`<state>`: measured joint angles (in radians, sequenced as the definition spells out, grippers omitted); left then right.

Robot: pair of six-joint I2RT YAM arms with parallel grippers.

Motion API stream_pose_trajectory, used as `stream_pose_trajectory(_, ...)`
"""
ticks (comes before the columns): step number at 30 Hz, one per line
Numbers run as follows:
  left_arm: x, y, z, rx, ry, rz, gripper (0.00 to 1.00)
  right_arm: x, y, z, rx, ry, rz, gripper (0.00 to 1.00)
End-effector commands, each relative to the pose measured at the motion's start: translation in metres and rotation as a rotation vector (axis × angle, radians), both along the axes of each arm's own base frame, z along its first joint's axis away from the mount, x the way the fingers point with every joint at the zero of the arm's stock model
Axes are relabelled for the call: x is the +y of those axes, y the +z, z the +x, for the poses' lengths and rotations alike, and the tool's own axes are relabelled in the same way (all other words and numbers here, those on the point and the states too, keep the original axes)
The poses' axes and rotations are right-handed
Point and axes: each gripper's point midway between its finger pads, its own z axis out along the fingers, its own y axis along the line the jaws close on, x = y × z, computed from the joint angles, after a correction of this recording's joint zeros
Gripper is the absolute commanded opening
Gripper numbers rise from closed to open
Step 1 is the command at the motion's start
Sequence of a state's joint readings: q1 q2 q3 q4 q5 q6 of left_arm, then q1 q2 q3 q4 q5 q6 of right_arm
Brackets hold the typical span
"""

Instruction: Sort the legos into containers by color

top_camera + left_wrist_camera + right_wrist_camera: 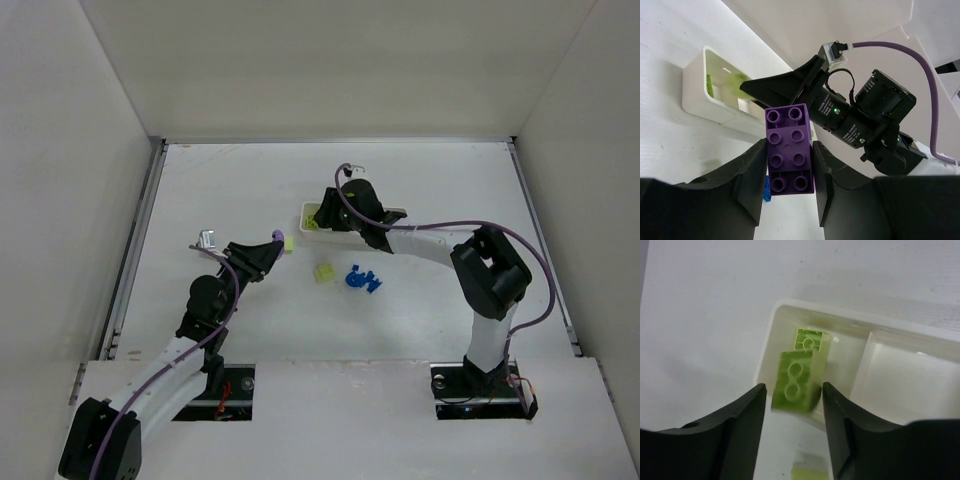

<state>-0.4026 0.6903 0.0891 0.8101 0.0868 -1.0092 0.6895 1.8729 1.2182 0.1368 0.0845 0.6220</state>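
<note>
My left tool (789,150) grips the purple plastic eight-stud brick (790,155), left of centre in the overhead frame. My right tool (792,390) stands parted around a lime-green brick (796,380), over the end compartment of the white divided tray (860,360). I'd clear it before delivering purple elsewhere.

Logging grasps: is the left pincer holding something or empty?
Holding. The left pincer is shut on the purple brick, fingers pressing both its sides.
</note>
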Motion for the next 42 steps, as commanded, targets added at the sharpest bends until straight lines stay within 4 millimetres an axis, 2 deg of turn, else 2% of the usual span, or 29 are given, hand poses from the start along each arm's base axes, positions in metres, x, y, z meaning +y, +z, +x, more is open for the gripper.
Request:
stream_pose_trajectory(1,-0.001,0.011,-0.002,-0.051,-0.016,-0.006,0.24,0.006,0.026,0.014,-0.071,-0.017,0.013,0.58)
stream_pose_trajectory(6,-0.003,0.012,0.0,-0.04,-0.02,-0.014,0.24,0.003,0.049,0.008,-0.113,-0.016,0.052,0.65)
stream_pose_trajectory(9,-0.005,0.014,0.003,-0.017,-0.028,-0.043,0.24,-0.006,0.072,-0.006,-0.156,-0.009,0.104,0.6)
stream_pose_trajectory(11,-0.006,0.016,0.005,0.001,-0.03,-0.077,0.24,-0.011,0.09,-0.023,-0.189,0.013,0.17,0.53)
stream_pose_trajectory(14,-0.009,0.021,0.007,0.022,-0.041,-0.132,0.24,-0.012,0.114,-0.061,-0.196,0.105,0.332,0.5)
stream_pose_trajectory(18,-0.017,0.026,0.005,0.046,-0.084,-0.19,0.24,-0.005,0.131,-0.103,-0.217,0.233,0.511,0.56)
stream_pose_trajectory(20,-0.02,0.027,0.003,0.058,-0.098,-0.228,0.24,-0.001,0.138,-0.118,-0.208,0.28,0.605,0.65)
stream_pose_trajectory(22,-0.023,0.032,0.001,0.065,-0.116,-0.275,0.24,0.004,0.141,-0.126,-0.18,0.311,0.674,0.7)
stream_pose_trajectory(29,-0.024,0.044,-0.007,0.044,-0.128,-0.335,0.24,0.019,0.145,-0.143,-0.11,0.389,0.838,0.76)
stream_pose_trajectory(38,-0.031,0.039,-0.011,0.056,-0.145,-0.33,0.24,0.032,0.144,-0.151,-0.072,0.426,0.903,0.76)
stream_pose_trajectory(42,-0.033,0.04,-0.011,0.052,-0.147,-0.325,0.24,0.038,0.141,-0.152,-0.055,0.433,0.9,0.7)
